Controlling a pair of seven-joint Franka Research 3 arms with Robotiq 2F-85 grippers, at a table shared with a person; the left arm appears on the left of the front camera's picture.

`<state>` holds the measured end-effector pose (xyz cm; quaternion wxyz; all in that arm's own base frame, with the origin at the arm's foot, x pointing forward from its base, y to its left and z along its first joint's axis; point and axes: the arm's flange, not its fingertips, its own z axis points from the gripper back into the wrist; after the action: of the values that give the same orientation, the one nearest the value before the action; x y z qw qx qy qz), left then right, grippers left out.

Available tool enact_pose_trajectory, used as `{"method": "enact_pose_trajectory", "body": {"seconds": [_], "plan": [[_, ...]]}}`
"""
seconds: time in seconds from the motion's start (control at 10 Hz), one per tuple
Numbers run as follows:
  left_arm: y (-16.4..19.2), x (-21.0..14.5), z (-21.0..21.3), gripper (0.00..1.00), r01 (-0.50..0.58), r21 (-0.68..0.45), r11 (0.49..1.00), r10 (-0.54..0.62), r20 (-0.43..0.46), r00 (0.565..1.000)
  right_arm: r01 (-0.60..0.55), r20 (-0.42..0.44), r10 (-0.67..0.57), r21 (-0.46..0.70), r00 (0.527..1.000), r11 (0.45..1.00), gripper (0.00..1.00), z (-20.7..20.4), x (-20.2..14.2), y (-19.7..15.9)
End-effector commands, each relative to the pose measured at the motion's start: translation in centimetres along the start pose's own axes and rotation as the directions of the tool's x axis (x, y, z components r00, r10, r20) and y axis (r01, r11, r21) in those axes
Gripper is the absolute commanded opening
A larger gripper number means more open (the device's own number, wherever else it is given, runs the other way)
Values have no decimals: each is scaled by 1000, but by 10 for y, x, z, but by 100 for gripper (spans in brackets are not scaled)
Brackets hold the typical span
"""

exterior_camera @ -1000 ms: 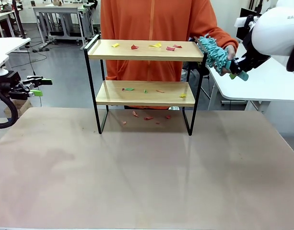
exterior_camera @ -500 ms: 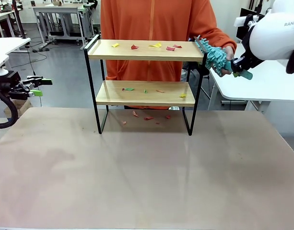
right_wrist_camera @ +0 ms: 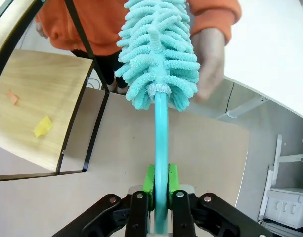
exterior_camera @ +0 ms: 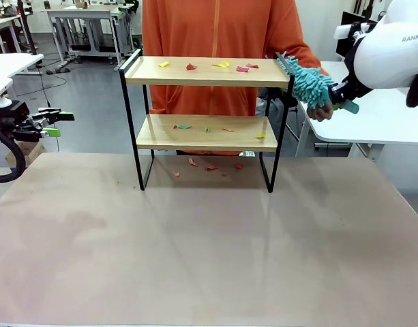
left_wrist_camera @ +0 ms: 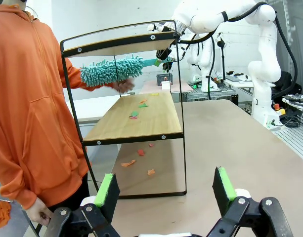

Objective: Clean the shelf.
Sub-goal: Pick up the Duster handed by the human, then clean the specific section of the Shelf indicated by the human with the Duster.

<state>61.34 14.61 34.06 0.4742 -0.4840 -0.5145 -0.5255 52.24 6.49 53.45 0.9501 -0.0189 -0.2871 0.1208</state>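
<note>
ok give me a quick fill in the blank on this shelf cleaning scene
The right gripper grips the fluffy teal duster by its ___.
The left gripper is ___, holding nothing.
Coloured paper scraps lie on ___ wooden boards of the black-framed two-tier shelf.
Missing: handle; open; both.

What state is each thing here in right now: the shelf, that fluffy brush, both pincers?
Two-tier wooden shelf with black metal frame: upright, littered.
Coloured paper scraps: scattered on both boards and the beige table beneath.
Teal fluffy duster: gripped by its handle, head at the shelf's top right corner.
Right pincer: shut on the duster's handle.
Left pincer: open, empty.
Person's hand: by the duster's head; contact unclear.
</note>
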Motion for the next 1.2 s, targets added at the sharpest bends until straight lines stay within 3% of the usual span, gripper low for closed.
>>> {"method": "enact_pose_trajectory", "body": {"seconds": [0.0, 0.8, 0.9, 1.1], "plan": [[0, 1, 0, 100, 1, -4, 1000, -1, -7, 1000, -7, -3, 7, 0, 1000, 1000, 0, 3, 0, 1], [0, 1, 0, 100, 1, -4, 1000, -1, -7, 1000, -7, -3, 7, 0, 1000, 1000, 0, 3, 0, 1], [0, 1, 0, 100, 1, -4, 1000, -1, -7, 1000, 0, -12, 0, 1, 1000, 1000, 13, -1, -1, 0], [0, 1, 0, 100, 1, -4, 1000, -1, -7, 1000, -41, -31, 40, -28, 999, 999, 13, 30, -1, -31]]}}
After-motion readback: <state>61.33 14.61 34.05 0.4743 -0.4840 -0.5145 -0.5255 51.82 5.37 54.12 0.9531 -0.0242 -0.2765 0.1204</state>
